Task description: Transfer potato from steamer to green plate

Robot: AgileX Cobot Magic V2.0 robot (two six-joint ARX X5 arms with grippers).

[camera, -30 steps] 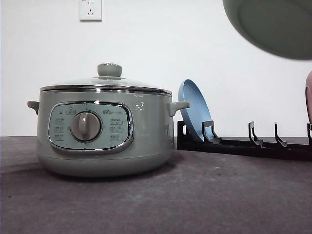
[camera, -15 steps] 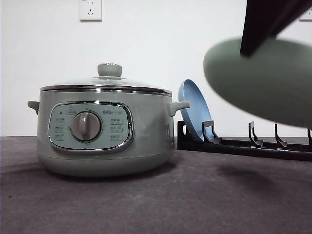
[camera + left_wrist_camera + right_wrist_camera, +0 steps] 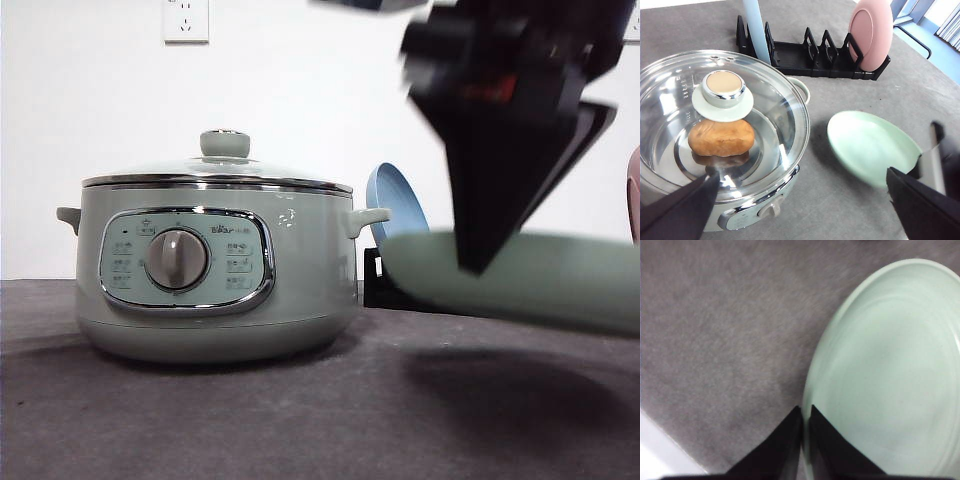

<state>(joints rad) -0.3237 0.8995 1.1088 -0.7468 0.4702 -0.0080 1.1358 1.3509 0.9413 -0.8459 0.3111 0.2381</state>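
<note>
One steamer (image 3: 212, 262) stands at the left with its glass lid (image 3: 715, 120) on, and the potato (image 3: 721, 137) lies inside under the knob. The left claw (image 3: 805, 210) hovers over it with fingers spread wide, holding nothing. Bare grey table (image 3: 300, 420) lies between the steamer and the green plate (image 3: 520, 275), which floats just above the table casting a shadow. The right claw (image 3: 805, 440) reaches down steeply, fingers pinched on the plate's rim.

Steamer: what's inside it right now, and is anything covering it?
Through the glass lid, which sits closed on the steamer, the left wrist view shows one potato on the inner tray. The lid's knob hides part of it. Below the tray can't be seen.
</note>
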